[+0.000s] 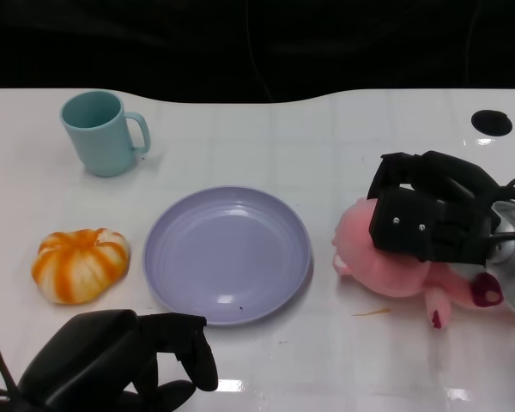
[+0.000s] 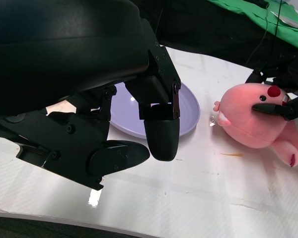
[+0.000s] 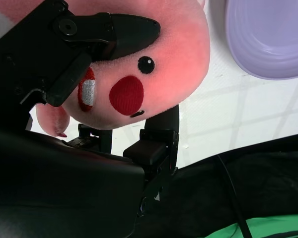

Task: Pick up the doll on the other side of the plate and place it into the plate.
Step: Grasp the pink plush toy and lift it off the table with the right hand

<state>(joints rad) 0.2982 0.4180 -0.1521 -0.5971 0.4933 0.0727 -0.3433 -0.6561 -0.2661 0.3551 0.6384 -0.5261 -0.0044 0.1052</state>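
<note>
A blue mug (image 1: 103, 133) is seen at the upper left of the white bench (image 1: 326, 154), and an orange pumpkin toy (image 1: 79, 264) at the left. The purple plate (image 1: 227, 253) in the middle has nothing in it. The pink doll (image 1: 386, 257) at the right, beside the plate, is gripped by the right hand (image 1: 429, 210), its fingers (image 3: 124, 29) wrapped around it. The left hand (image 1: 112, 360) is held at the lower left, fingers curled on nothing.

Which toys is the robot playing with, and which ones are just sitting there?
In the game:
doll, pink, with the right hand wrapped around it
plate, purple, nothing in it yet

Just sitting there:
pumpkin, orange and white, left of the plate
cup, teal, at the back
left hand, holding nothing
</note>
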